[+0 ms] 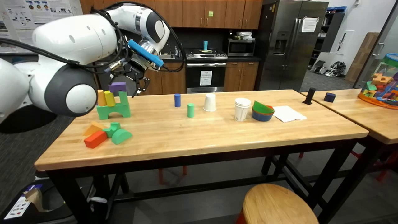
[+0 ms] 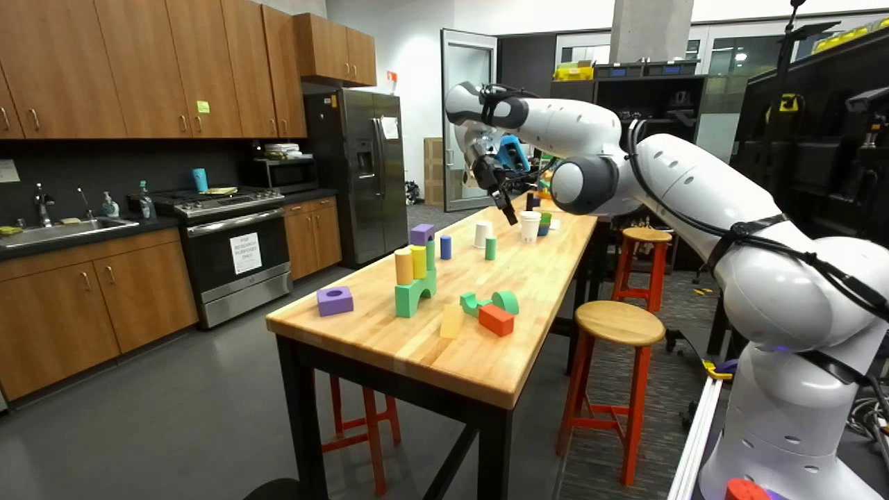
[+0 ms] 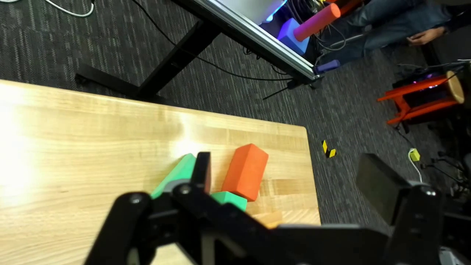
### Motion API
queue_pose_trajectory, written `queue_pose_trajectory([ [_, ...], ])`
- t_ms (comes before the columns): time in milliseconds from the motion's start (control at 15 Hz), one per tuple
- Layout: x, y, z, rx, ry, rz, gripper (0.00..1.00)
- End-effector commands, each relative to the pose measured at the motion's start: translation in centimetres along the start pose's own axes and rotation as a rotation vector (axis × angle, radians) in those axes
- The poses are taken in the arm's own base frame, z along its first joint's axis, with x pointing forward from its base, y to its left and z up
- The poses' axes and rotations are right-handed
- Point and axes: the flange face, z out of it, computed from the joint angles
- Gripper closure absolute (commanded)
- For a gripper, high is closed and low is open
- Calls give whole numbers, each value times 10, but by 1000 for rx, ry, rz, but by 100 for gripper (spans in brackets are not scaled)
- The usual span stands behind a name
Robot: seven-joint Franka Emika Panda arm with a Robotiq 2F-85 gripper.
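My gripper (image 1: 140, 88) is open and empty, raised above the table by the block stack; it also shows in an exterior view (image 2: 510, 212) and in the wrist view (image 3: 289, 176). The stack has a green arch (image 1: 115, 110) at its base. An orange cylinder (image 1: 101, 98), a yellow cylinder (image 1: 109, 98) and a green upright block (image 1: 123, 98) stand on it, with a purple block (image 1: 117, 87) on top. Loose in front lie a red block (image 3: 245, 171), a green half-round (image 1: 121, 136), a green curved block (image 1: 112, 129) and an orange wedge (image 1: 94, 128).
A blue cylinder (image 1: 177, 100), a green cylinder (image 1: 190, 110), an upturned white cup (image 1: 210, 102), upright paper cups (image 1: 242, 109), nested bowls (image 1: 262, 112) and a napkin (image 1: 288, 113) are along the table. A purple holed block (image 2: 335, 301) is near one corner. Stools (image 2: 619, 322) stand alongside.
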Motion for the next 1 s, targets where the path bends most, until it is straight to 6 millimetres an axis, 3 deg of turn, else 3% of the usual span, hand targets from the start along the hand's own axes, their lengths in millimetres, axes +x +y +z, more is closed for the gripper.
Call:
queue_pose_trajectory([
  [0, -1, 3, 1, 6, 1, 3, 0],
  [333, -3, 4, -1, -17, -8, 5, 0],
  [733, -3, -20, -9, -208, -172, -171, 0],
  [933, -3, -45, -19, -201, -101, -354, 0],
])
